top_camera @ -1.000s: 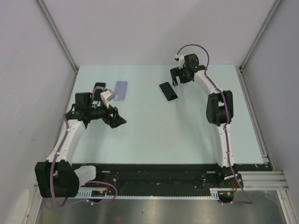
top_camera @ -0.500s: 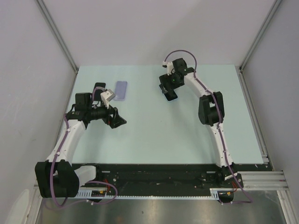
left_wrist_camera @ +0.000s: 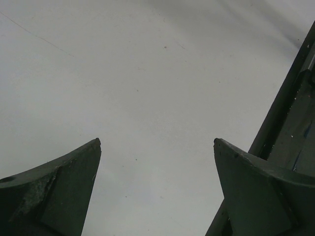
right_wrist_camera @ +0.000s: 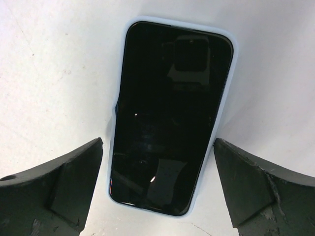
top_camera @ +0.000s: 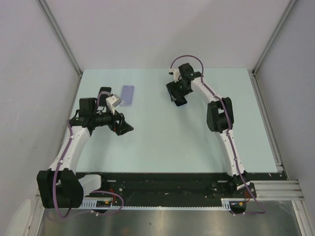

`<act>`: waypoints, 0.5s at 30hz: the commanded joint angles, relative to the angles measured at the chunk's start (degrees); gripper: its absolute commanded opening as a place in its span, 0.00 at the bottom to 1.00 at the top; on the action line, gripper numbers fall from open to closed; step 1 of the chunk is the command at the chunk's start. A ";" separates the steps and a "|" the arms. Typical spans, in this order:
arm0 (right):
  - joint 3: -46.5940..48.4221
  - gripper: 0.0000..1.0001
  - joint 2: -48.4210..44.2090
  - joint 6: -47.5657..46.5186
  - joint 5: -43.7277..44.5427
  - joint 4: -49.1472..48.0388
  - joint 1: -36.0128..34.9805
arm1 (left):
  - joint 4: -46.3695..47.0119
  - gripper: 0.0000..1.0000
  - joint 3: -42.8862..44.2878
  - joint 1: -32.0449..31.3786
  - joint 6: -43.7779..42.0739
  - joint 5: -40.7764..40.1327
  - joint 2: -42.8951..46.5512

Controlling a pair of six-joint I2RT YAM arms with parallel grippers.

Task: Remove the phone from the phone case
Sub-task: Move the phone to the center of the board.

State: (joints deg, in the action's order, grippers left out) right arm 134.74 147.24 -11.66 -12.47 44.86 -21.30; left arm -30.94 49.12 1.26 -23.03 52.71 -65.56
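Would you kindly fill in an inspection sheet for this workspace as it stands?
Surface: pale green table, no spills seen.
Job's things: cased phone, screen up, lying flat.
Clutter: lavender slab at far left; what it is, unclear.
Grippers: left gripper open over bare table; right gripper open, fingers either side of the cased phone.
Cables: purple cables looped along both arms.
Surroundings: grey walls, metal frame rails.

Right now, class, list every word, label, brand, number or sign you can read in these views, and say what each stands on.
No text can be read in any view.
The phone has a dark screen that shows only reflections.
The rim of its light blue case is plain.
The lilac slab on the table is too small to show any print.
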 commanded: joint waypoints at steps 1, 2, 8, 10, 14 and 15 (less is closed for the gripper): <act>3.77 1.00 1.82 -2.31 4.89 4.44 -1.73 | 0.71 1.00 -0.34 0.41 -1.76 2.31 0.61; 4.13 1.00 2.26 -2.57 6.04 5.58 -1.90 | 0.79 1.00 -0.34 0.41 -1.76 2.31 0.61; 5.01 0.98 4.37 -4.69 11.41 9.10 -3.48 | 0.70 1.00 -0.34 0.41 -1.85 2.40 0.43; 5.18 0.97 4.63 -4.77 12.12 9.37 -3.57 | 0.70 1.00 -0.34 0.50 -1.85 2.40 0.52; 6.15 0.90 5.51 -4.78 11.86 9.72 -3.66 | 0.70 1.00 -0.34 0.50 -1.85 2.49 0.52; 6.24 0.88 5.60 -4.69 11.51 9.81 -3.75 | 0.70 1.00 -0.34 0.50 -1.85 2.31 0.61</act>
State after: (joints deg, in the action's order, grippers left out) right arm 139.46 149.51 -15.09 -3.25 50.09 -24.60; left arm -30.94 49.06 1.26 -23.05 52.77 -65.56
